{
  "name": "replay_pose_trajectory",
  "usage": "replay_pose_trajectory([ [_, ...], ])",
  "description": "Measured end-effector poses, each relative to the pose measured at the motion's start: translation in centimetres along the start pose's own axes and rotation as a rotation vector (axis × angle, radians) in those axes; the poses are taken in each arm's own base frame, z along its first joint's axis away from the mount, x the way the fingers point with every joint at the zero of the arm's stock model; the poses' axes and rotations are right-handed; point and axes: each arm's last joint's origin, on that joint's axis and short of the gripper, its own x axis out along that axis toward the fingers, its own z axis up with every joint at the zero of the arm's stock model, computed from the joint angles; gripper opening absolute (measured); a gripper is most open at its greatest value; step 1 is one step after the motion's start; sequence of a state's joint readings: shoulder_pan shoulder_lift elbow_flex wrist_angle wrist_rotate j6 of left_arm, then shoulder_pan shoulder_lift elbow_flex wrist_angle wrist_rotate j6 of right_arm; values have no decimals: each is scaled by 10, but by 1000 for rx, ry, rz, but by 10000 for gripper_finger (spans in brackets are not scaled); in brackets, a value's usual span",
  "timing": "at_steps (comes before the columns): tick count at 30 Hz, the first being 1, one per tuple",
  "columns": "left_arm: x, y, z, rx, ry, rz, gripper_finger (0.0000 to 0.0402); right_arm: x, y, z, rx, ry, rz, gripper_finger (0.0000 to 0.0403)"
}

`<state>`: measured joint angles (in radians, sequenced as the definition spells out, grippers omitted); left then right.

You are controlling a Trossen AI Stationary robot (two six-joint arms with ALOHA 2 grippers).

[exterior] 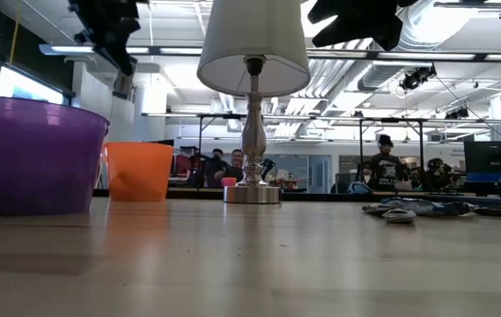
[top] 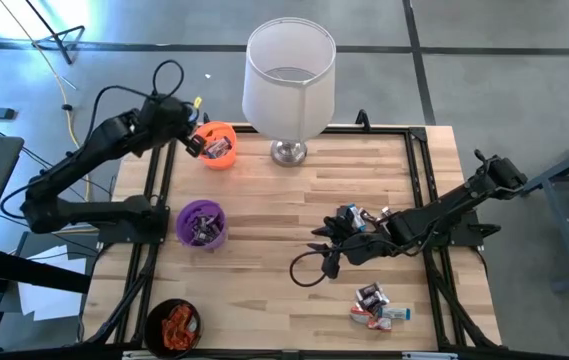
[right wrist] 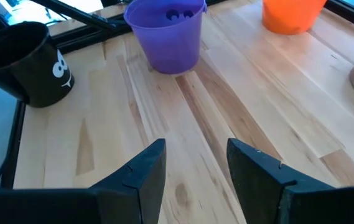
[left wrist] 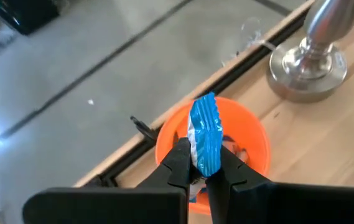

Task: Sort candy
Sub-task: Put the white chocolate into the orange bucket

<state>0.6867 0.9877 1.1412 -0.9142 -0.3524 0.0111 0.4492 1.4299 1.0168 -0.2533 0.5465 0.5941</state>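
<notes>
Candy [left wrist: 204, 134] in blue wrapper sits clamped between left tool [left wrist: 203, 169] fingers, above orange cup [left wrist: 251, 134].

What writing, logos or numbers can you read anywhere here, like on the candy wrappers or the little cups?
No text here can be read.
Blue-and-silver candy in the left tool: no print legible.
Candy pile on the table: wrappers too small to read.
Black cup: a white mark, a picture rather than letters.
Purple cup and orange cup: dark face marks, no letters legible.
</notes>
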Motion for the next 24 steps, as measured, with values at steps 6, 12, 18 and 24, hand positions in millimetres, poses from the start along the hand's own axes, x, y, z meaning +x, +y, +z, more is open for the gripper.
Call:
replay_pose_trajectory([
  [6,38,2,4,6,130,-102,10,0,0,0,-19,1,-1,165],
  [12,80,-6,3,106,275,-123,10,0,-1,-1,-26,10,-7,165],
  [18,109,-13,1,188,359,-121,12,0,-2,-3,-39,28,-18,165],
  [24,120,-5,2,180,354,-105,35,0,-4,-6,-29,58,-34,165],
])
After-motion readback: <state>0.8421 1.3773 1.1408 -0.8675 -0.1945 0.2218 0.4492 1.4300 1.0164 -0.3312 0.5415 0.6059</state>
